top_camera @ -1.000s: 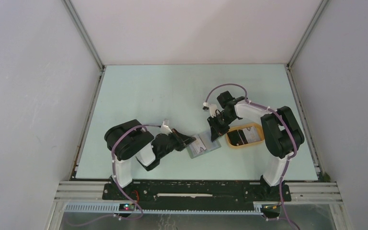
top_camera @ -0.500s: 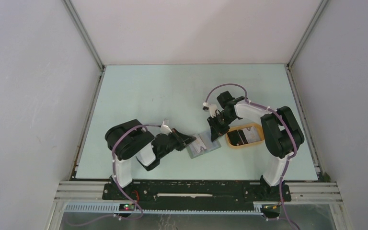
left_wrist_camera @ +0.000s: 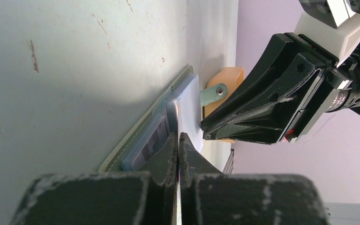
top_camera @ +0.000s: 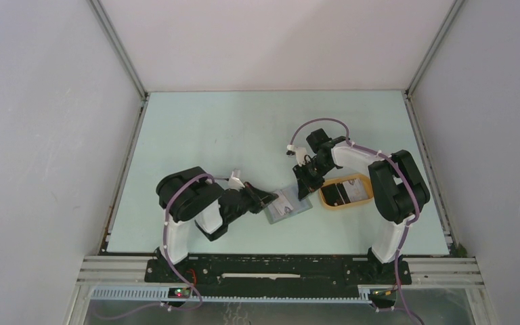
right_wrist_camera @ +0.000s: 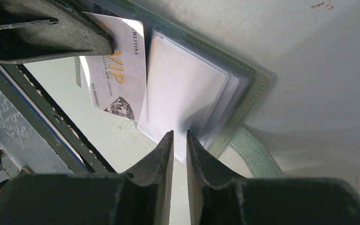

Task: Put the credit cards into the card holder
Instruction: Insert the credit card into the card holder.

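Right wrist: VIP card (right_wrist_camera: 118, 75) against card holder (right_wrist_camera: 243, 84)

Top view: high above and behind the arm bases, facing down over the whole table (top_camera: 244, 128). Wrist views: very near, left skimming low, right looking steeply down, from opposite sides. Shared by all three: the open card holder (top_camera: 286, 206) (left_wrist_camera: 140, 140) (right_wrist_camera: 243, 89)
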Available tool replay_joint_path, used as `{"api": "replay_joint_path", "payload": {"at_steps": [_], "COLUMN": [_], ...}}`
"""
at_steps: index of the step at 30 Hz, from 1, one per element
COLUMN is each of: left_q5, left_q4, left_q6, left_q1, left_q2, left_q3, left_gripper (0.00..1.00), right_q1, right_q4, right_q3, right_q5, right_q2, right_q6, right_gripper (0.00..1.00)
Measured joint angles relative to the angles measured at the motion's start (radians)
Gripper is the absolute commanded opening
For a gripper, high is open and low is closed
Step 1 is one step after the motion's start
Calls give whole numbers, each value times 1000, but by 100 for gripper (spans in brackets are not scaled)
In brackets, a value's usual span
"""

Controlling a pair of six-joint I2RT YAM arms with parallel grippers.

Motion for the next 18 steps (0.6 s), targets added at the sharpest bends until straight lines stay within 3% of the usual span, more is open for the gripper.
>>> {"api": "replay_joint_path", "payload": {"at_steps": [18], "left_q5": [34], "left_q4": [17], "left_q6": [-23], "left_q1": [0], "left_q2": [37], "left_q3": [32], "left_gripper": [0], "right_q1": [0], "right_q4": [-2], "right_q3": [0], "right_q5": [-5], "right_q2": [0], "right_q6": [-3], "right_gripper": [26]}}
